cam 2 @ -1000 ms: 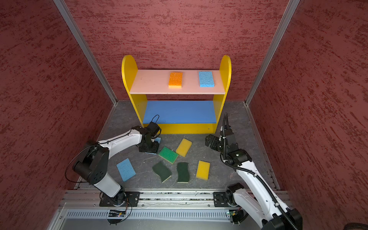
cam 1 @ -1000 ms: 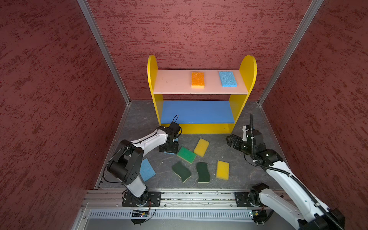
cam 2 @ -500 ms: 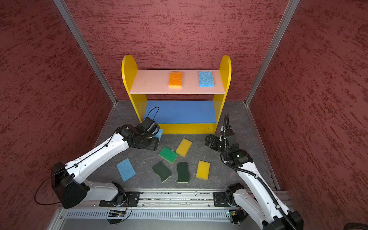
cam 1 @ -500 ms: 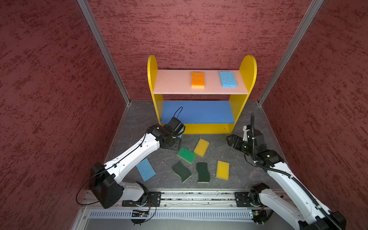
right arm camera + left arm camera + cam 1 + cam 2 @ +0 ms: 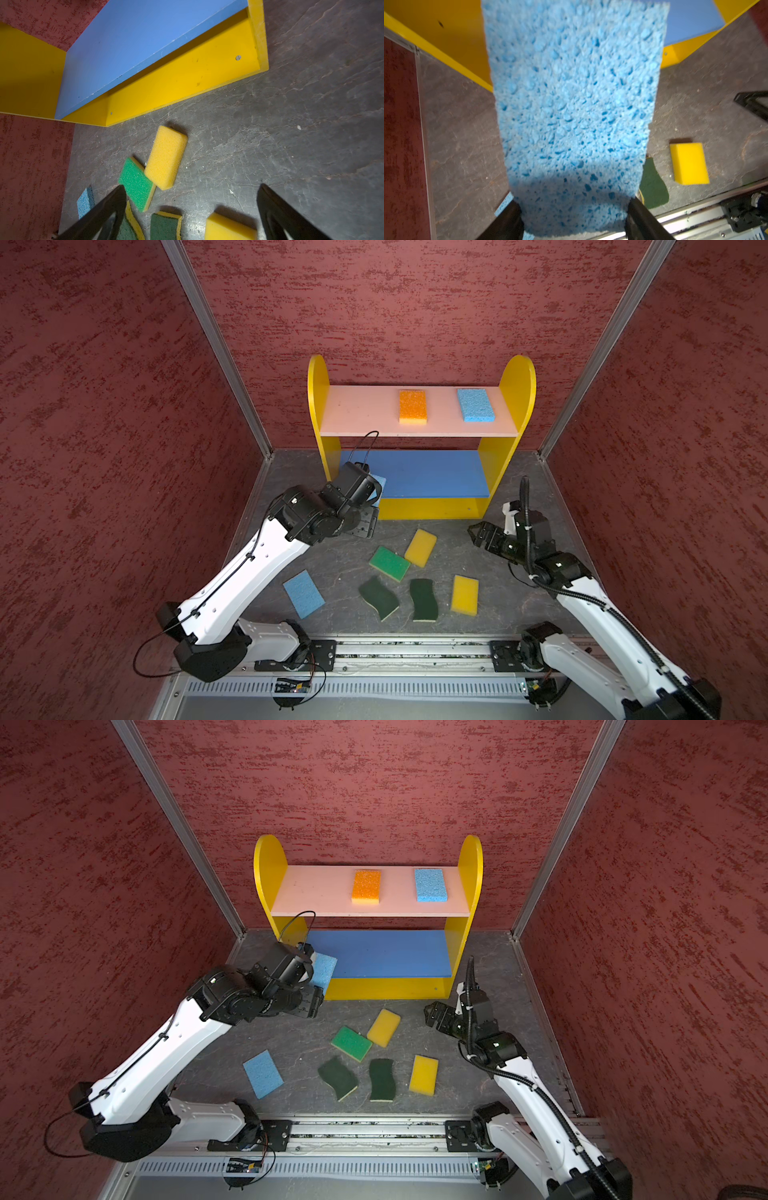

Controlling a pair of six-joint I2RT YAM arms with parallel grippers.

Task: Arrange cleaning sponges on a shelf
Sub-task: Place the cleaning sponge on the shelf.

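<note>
My left tool (image 5: 574,216) pinches a blue sponge (image 5: 575,104) by one short end, a finger pressed into each long edge. That sponge is off the counter (image 5: 332,564), at the shelf's (image 5: 517,381) left front corner and level with the left end of the blue board (image 5: 432,472). Whether it touches the board I cannot tell.

My right tool (image 5: 192,188) is spread wide with nothing between its fingers. It hangs over the counter near the shelf's right front corner.

On the pink board (image 5: 357,410) lie an orange sponge (image 5: 412,406) near the middle and a second blue sponge (image 5: 476,405) toward the right end, apart from each other.

In front of the shelf a yellow sponge (image 5: 420,547) touches a green sponge (image 5: 389,563). Nearer me lie two wavy dark sponges (image 5: 378,598) side by side, with a second yellow sponge (image 5: 464,594) just to their right. A third blue sponge (image 5: 303,593) lies well apart to the left, beside my left arm.
</note>
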